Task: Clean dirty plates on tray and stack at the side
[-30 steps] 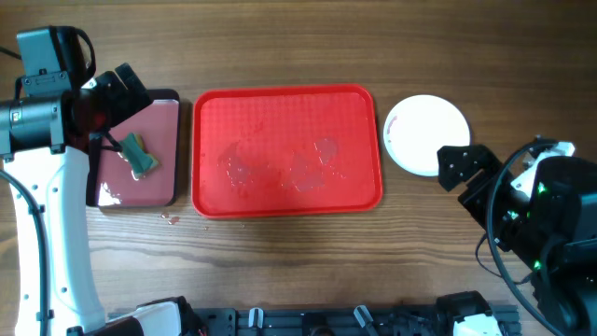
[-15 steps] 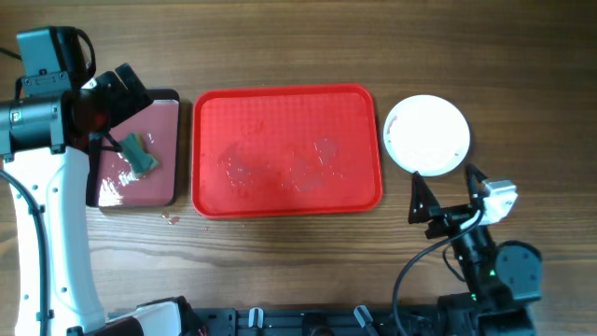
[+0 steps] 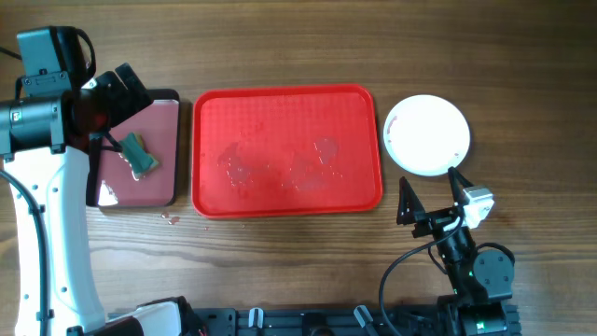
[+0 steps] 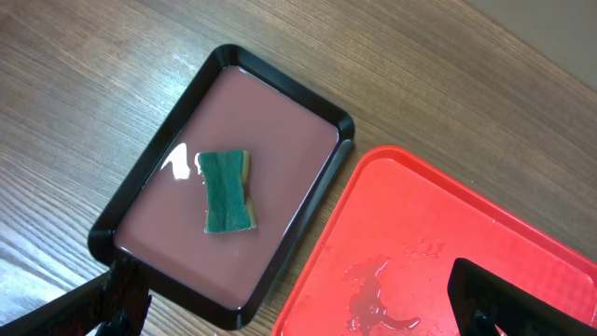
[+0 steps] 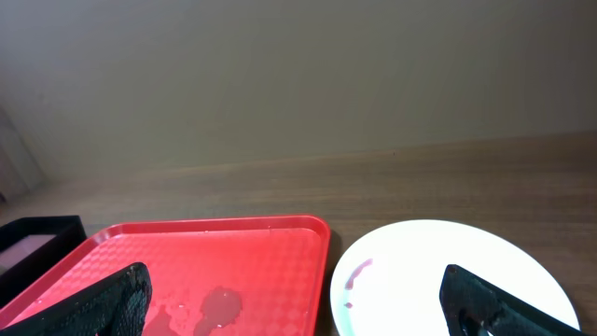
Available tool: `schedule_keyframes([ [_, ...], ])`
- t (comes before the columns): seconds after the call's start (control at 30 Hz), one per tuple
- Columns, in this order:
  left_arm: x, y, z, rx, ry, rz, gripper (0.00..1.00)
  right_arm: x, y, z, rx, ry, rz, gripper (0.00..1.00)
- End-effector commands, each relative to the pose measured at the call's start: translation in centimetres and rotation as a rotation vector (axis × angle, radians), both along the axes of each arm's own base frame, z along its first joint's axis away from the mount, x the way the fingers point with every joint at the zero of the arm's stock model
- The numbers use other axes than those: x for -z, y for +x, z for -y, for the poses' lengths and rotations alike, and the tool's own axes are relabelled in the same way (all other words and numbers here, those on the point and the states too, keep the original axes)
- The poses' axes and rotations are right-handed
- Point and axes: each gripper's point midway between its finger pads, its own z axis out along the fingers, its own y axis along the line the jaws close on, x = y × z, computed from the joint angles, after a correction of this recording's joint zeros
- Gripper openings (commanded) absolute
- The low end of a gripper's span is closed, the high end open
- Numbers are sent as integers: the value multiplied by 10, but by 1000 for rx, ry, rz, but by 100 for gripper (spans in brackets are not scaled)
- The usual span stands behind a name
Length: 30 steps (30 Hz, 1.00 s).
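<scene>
The red tray (image 3: 286, 103) lies at the table's middle with no plate on it, only wet patches (image 3: 280, 170). It also shows in the left wrist view (image 4: 522, 233) and the right wrist view (image 5: 187, 252). A white plate (image 3: 427, 135) with a small reddish smear sits on the table just right of the tray, and shows in the right wrist view (image 5: 448, 271). No mint-blue plate shows apart from it. My left gripper (image 3: 119, 103) (image 4: 317, 313) is open and empty above the small maroon tray. My right gripper (image 3: 431, 198) (image 5: 303, 313) is open and empty, in front of the plate.
A black-rimmed maroon tray (image 3: 166, 103) (image 4: 280, 121) stands left of the red tray and holds a green sponge (image 3: 140, 154) (image 4: 227, 190). A few water drops (image 3: 171, 219) lie on the wood before it. My right arm's base sits at the front edge.
My right arm has drawn back from beside the plate toward the front edge, and the whole plate now shows. The left arm, sponge and trays have not moved.
</scene>
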Motion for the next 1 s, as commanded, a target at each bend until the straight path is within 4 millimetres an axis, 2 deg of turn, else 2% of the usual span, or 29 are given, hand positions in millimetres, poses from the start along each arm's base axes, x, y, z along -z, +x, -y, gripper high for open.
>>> schedule_keyframes([
  [0.0,1,0,2,4,-3,-2,100,0,-1,-2,-12,-16,7,100],
  [0.17,1,0,1,1,-2,-3,100,0,-1,-2,-12,-15,7,100],
  [0.23,-13,-7,3,3,4,39,100,0,-1,-2,-12,-15,7,100],
  [0.33,-55,-32,7,3,24,175,100,0,-1,-2,-12,-15,7,100],
  [0.37,-72,-50,13,15,21,244,100,0,0,-2,-12,-15,7,100],
  [0.47,-87,-86,23,36,35,446,100,0,0,-2,-12,-16,7,100],
  [0.53,-71,-100,30,63,35,570,100,0,-1,-2,-12,-16,7,100],
  [0.63,-35,-108,42,112,16,671,100,0,0,-2,-12,-16,7,100],
  [0.8,28,-109,60,196,33,925,100,0,-1,-2,-12,-15,7,100],
  [0.9,54,-109,62,206,42,1000,100,0,-1,-2,-12,-16,7,100],
  [0.97,75,-105,62,206,39,979,100,0,-1,-2,-12,-15,7,100],
])
